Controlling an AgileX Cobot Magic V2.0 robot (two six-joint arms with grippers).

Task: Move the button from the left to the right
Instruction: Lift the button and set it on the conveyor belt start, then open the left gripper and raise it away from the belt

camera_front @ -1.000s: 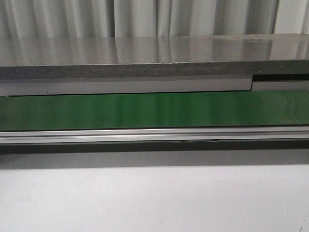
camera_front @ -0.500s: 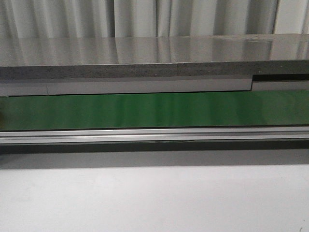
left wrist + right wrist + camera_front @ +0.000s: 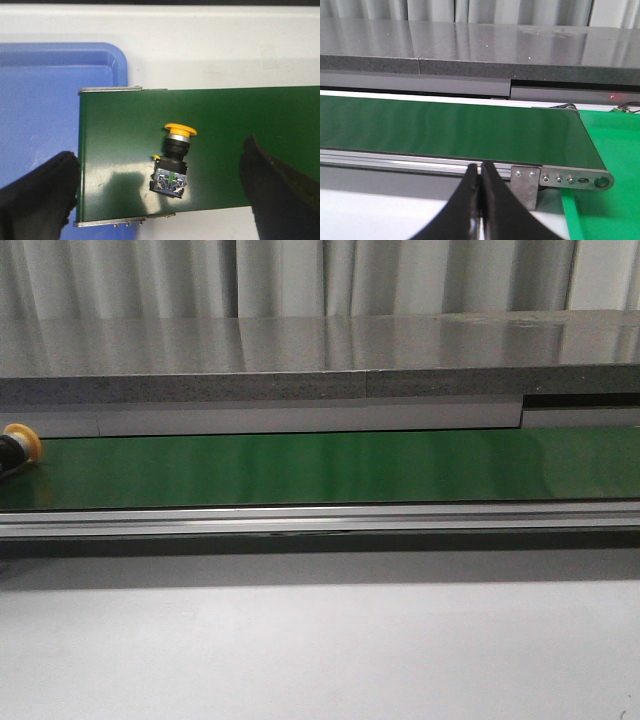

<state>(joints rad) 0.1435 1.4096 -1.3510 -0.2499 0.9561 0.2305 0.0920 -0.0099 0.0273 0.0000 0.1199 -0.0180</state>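
The button [image 3: 174, 159] lies on its side on the green conveyor belt [image 3: 225, 115], its yellow mushroom cap pointing away from its black body. It lies free between the wide-apart fingers of my left gripper [image 3: 162, 192], which is open above it. In the front view the button [image 3: 18, 446] shows at the far left edge of the belt [image 3: 320, 468]. My right gripper [image 3: 480, 172] is shut and empty, hovering in front of the belt's right end [image 3: 470, 127].
A blue tray [image 3: 50, 100] sits beside the belt's left end. A green surface [image 3: 610, 165] lies past the belt's right end roller bracket [image 3: 570, 177]. A grey stone ledge [image 3: 320, 360] runs behind the belt. White tabletop [image 3: 320, 650] lies in front.
The button has come into the front view at the far left end of the belt; it was not visible there before.
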